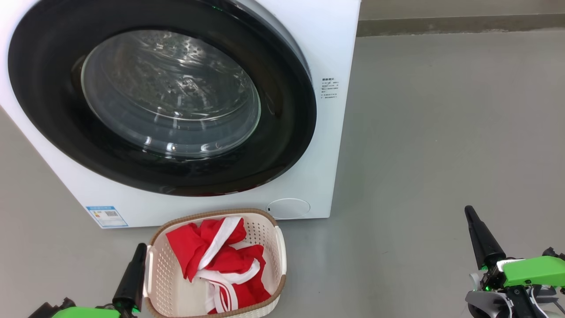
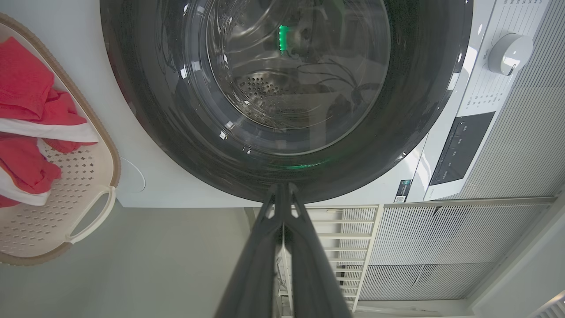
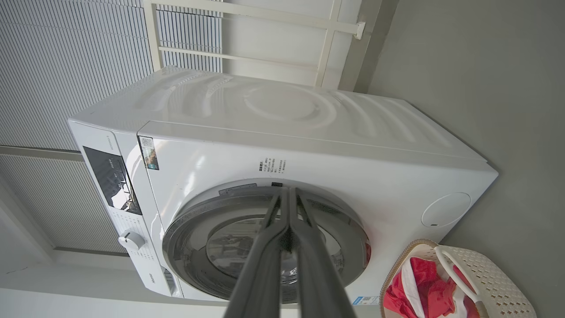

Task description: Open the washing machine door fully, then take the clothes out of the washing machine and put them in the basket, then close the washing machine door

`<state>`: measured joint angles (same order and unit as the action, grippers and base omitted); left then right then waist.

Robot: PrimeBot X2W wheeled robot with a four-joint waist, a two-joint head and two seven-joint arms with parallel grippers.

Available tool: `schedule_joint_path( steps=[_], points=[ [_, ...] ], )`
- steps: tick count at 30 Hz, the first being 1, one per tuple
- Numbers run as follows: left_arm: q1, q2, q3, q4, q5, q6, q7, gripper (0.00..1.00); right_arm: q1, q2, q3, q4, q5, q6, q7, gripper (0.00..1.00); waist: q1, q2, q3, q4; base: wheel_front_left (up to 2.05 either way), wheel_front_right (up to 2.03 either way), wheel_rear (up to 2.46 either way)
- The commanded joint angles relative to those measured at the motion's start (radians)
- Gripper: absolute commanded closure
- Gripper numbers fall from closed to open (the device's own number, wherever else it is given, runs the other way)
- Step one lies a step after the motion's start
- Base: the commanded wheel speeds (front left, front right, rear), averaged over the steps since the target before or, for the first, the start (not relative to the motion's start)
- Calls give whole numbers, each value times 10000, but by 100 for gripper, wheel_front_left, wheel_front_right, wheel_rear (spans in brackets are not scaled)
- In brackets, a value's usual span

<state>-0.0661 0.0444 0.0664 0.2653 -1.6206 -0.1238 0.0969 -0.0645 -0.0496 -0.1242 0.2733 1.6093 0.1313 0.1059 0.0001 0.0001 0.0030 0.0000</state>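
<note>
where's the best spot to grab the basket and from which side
Take the basket by its left handle, a loop on the short side, coming down from above: its open slot should let one finger pass through while the other closes outside. It sits right beside the shut left end effector, so that arm probably has the shorter reach.
</note>
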Motion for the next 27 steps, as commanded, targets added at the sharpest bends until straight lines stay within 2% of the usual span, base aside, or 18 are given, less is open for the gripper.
schedule_joint_path(
  steps=[1,27],
  points=[
    [-410,137,371,-205,35,-69,81,100,-430,-42,144,-288,26,-6,40,100,-1,-1,0,0,0,0,0],
    [-413,112,407,-204,65,-69,109,100,-432,-30,127,-287,12,-6,54,100,-1,-1,0,0,0,0,0]
  ],
)
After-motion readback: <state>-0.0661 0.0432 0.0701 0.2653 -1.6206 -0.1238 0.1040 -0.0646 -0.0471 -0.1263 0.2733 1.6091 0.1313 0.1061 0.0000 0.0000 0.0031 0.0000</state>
